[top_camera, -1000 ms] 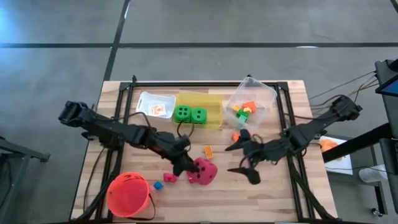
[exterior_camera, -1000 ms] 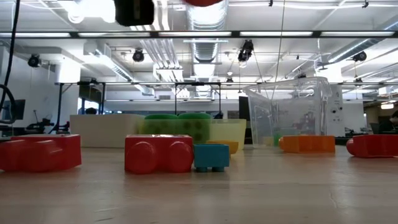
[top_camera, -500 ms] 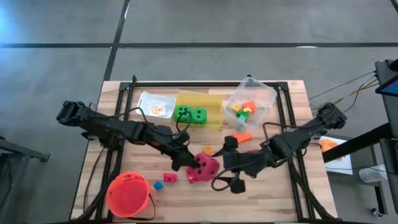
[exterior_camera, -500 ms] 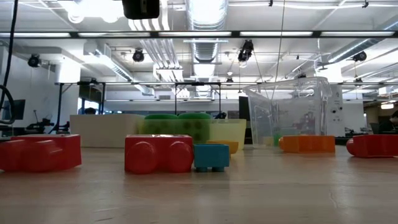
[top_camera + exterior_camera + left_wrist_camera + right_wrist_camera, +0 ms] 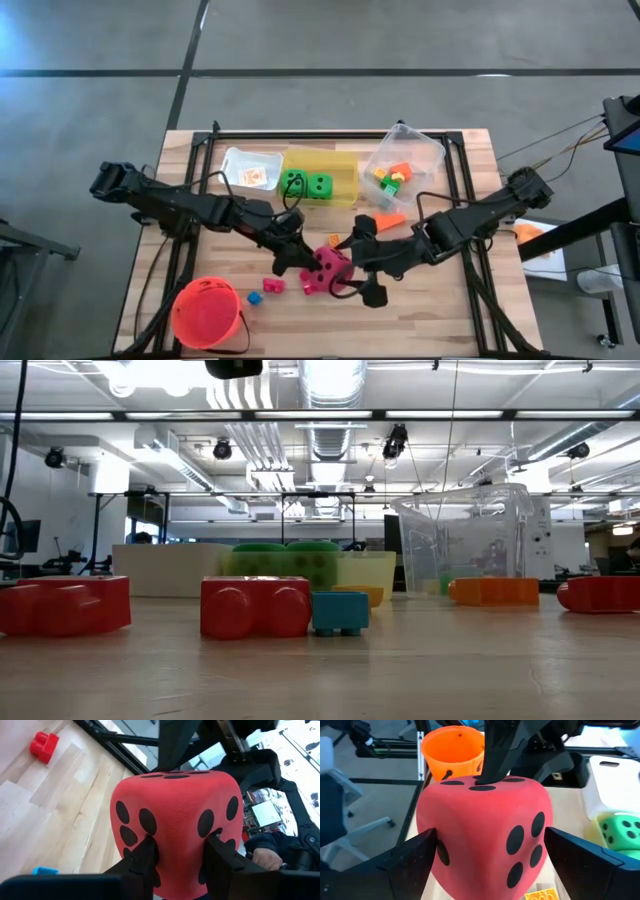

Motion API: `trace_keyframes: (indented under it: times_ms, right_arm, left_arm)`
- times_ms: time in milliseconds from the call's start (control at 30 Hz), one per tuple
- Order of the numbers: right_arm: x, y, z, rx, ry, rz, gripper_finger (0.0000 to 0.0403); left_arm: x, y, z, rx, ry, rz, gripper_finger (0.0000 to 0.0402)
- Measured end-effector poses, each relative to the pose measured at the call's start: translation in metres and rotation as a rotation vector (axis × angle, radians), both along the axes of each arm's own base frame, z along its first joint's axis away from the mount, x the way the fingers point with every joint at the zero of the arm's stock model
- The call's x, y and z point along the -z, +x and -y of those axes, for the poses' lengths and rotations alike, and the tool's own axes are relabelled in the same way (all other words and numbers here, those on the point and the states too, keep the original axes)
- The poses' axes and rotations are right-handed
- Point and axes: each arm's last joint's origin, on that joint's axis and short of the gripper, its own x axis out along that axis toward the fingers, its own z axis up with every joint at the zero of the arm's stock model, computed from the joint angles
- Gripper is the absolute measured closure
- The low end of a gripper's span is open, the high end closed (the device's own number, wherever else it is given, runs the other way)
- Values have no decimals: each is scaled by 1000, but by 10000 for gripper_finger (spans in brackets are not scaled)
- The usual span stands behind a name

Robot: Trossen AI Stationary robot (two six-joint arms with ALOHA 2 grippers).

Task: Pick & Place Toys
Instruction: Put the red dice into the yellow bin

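Note:
A pink-red die with black dots [image 5: 328, 270] hangs above the middle of the table, and my left gripper [image 5: 182, 845] is shut on it, reaching in from the table's left [image 5: 306, 262]. My right gripper [image 5: 490, 845] comes from the right [image 5: 348, 268], open, one finger on each side of the same die. Two green dice [image 5: 306, 184] lie in the yellow bin. An orange wedge [image 5: 390, 218], a small orange block [image 5: 334, 240], a red block [image 5: 273, 286] and a blue block [image 5: 253, 297] lie on the table. My left gripper pinches one upright corner edge of the die [image 5: 175, 835] between its two fingers [image 5: 142, 852], and the soft foam is dented in there. The fingers come nearly level from the table's left. The die is lifted clear of the table. My right gripper has its open fingers [image 5: 415, 857] close beside two opposite faces of the die. I cannot tell whether they touch it.
An orange-red bucket [image 5: 207, 312] stands at the near left. At the far edge stand a white bin with a card [image 5: 250, 170], the yellow bin [image 5: 335, 170] and a clear bin with blocks [image 5: 402, 168]. Red and blue blocks [image 5: 255, 607] fill the low view's foreground.
My right gripper has swung toward the table's left, still open, until its fingers stand on both sides of the die. My left gripper has raised the die a little; it has left the top of the low view.

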Motion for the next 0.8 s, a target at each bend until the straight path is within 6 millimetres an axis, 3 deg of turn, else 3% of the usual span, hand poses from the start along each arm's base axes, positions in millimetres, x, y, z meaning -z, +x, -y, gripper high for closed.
trace_keyframes:
  times_ms: [267,633,800]
  right_arm:
    - [0,8,3,-2,9,9,46]
    - [0,15,5,19,60,-7,202]
    - [0,16,6,22,108,-27,205]
  left_arm:
    - [-3,1,1,12,5,44,303]
    - [-7,2,1,14,-5,89,307]
    - [-8,3,1,3,-5,91,312]
